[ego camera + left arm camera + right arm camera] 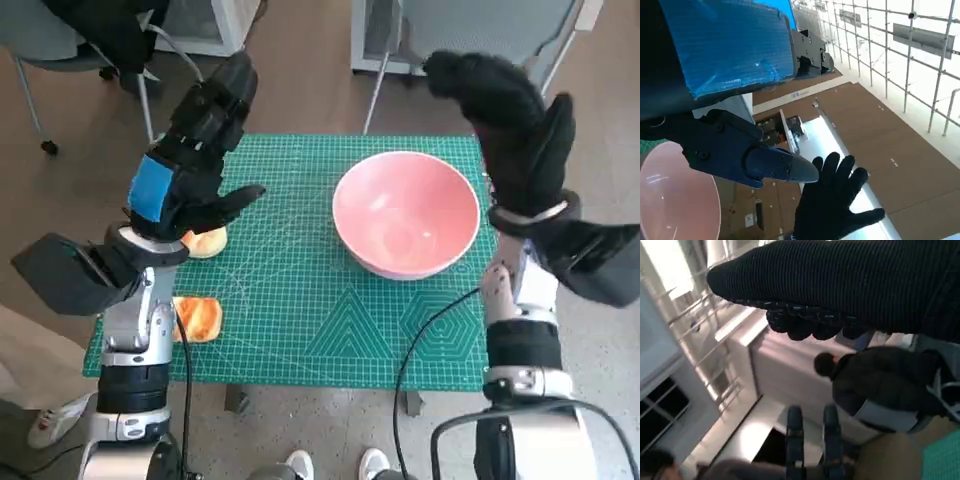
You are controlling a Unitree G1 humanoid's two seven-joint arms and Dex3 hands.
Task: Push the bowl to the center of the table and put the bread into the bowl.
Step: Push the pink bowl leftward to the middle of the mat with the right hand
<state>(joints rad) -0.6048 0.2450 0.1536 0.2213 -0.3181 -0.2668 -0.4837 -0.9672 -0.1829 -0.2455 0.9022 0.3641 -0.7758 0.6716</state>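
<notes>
While the round pink plastic bowl (406,212) sits right of the worktop (300,320) centre, both robot hands are raised, spread, empty; the right robot hand (510,120) should be lowered beside its rim and pushed slowly leftward.

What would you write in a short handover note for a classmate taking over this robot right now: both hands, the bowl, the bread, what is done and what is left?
Left hand: raised above the mat's left side, holds nothing, fingers apart.
Right hand: raised beyond the table's right edge, holds nothing.
Pink bowl: empty, on the green mat, right of centre.
Bread: one piece at the mat's left edge, another partly hidden under the left hand.
Done: nothing evident.
Left: push the bowl to centre, then put the bread in.
</notes>
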